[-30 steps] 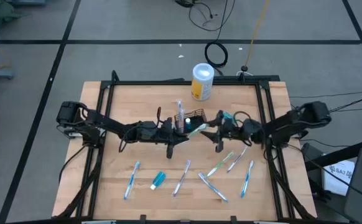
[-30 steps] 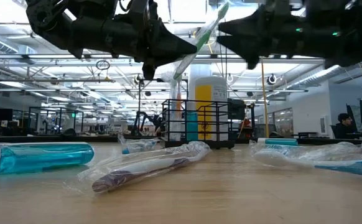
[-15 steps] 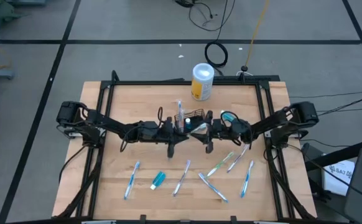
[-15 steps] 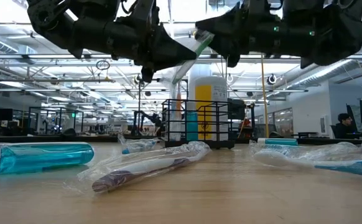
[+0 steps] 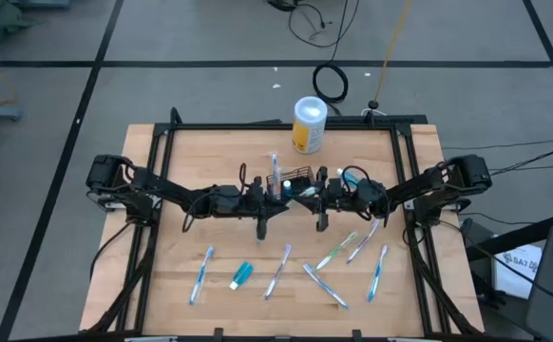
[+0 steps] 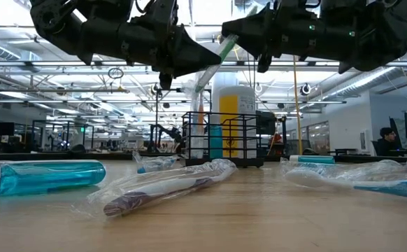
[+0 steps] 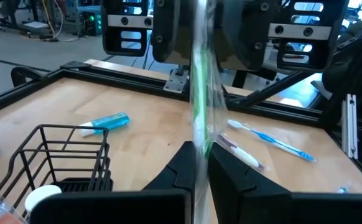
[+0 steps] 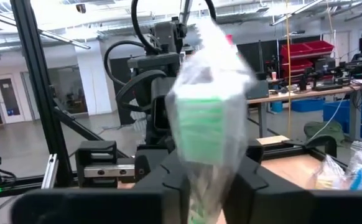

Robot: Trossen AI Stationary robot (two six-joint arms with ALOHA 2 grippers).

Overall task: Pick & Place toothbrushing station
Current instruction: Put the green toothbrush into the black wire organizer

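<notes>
The wooden table (image 5: 181, 275) carries a white-and-yellow canister (image 5: 309, 124) at its far edge and a small black wire basket (image 5: 294, 180) at its middle, with a few items standing in it. Above the basket the left gripper (image 5: 281, 202) and right gripper (image 5: 316, 199) meet tip to tip, both high off the table. Both are clamped on one wrapped green toothbrush (image 6: 224, 50), the left at one end and the right at the head end. Other wrapped toothbrushes (image 5: 278, 270) and a blue tube (image 5: 241, 275) lie on the near half
</notes>
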